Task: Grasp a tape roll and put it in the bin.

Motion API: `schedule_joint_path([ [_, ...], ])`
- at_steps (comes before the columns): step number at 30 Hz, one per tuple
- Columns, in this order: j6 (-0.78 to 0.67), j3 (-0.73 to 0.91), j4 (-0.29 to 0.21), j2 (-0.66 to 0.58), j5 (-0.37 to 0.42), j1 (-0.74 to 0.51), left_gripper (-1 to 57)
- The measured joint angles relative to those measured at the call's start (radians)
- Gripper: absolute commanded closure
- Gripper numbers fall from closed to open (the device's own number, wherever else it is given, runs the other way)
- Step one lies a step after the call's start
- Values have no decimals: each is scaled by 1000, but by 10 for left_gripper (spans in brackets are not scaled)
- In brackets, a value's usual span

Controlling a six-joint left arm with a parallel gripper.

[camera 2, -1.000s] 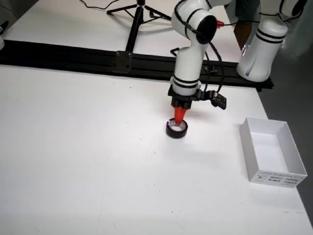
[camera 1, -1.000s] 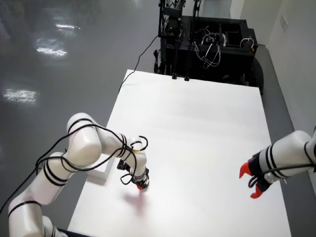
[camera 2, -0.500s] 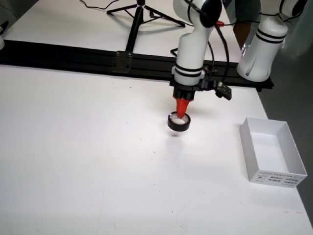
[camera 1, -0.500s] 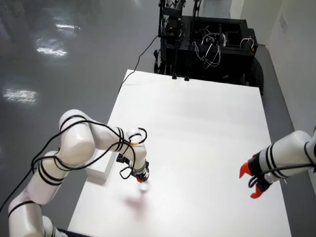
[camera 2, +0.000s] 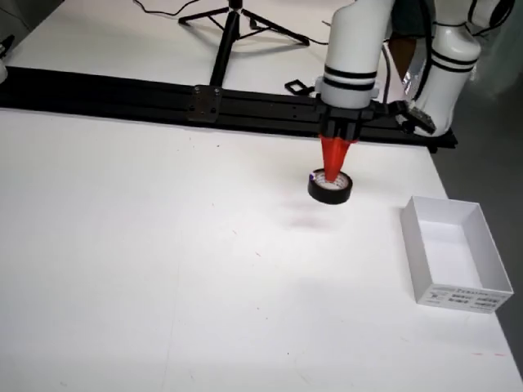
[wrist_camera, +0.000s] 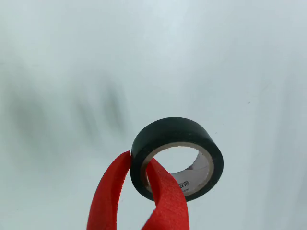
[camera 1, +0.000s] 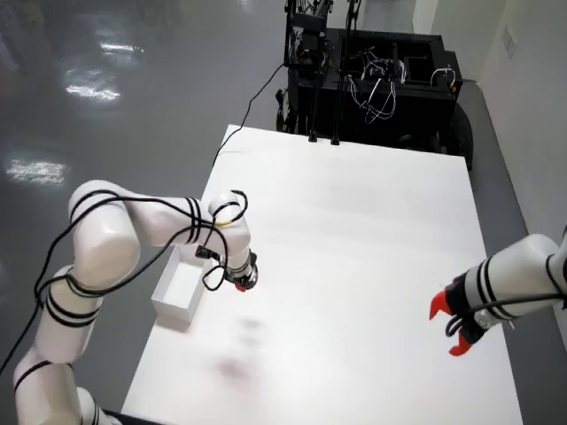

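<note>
In the view that rides on the gripper, a black tape roll (wrist_camera: 177, 155) hangs over the white table with my red gripper (wrist_camera: 139, 175) shut on its wall, one finger outside and one inside the hole. The side view shows the gripper (camera 2: 333, 174) carrying the tape roll (camera 2: 329, 189) above the table, left of the white bin (camera 2: 454, 253). From above, the gripper (camera 1: 244, 282) hovers just right of the bin (camera 1: 177, 292); the roll itself is hard to make out there.
A black rail (camera 2: 163, 100) and a tripod (camera 2: 233, 20) run along the table's far side in the side view. A second arm with a red gripper (camera 1: 450, 326) stands still at the table's right edge in the view from above.
My gripper has lifted the tape roll off the table and carried it toward the bin, rightward in the side view. The second arm has stayed put.
</note>
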Motion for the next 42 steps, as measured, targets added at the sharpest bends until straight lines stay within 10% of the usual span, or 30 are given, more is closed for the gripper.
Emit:
schedule_joint_path([
  [42, 77, 61, 27, -188, 154, 410, 570],
])
